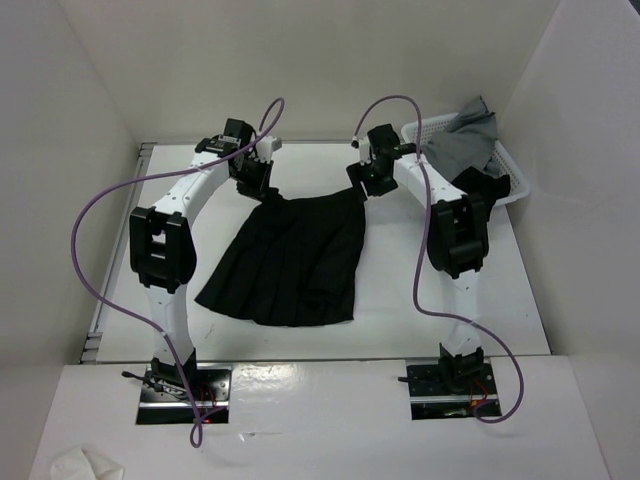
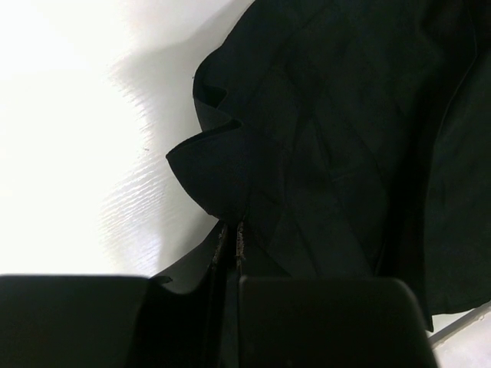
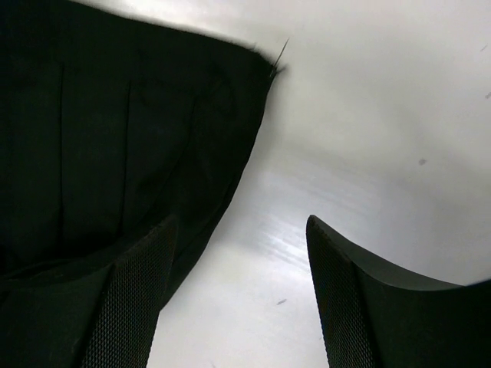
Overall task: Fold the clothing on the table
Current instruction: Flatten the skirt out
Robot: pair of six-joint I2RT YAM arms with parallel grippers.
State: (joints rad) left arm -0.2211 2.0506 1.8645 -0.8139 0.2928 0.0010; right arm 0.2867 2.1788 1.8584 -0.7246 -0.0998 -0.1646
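Skirt [image 1: 290, 260] spread flat on the worktop [image 1: 430, 300]; grasping step. Left jaws are closed on one far corner; right jaws gape empty astride the other. Next, right must likely pinch before lifting.

Basket: a small white mesh basket [image 1: 428, 130] is seen at the far right.
Grey cloth: a crumpled grey cloth [image 1: 462, 147] is piled in the basket.
Black garment: a plain black garment [image 1: 492, 185] is draped over its near rim.
White wad: a crumpled white wad [image 1: 85, 465] is seen near left.
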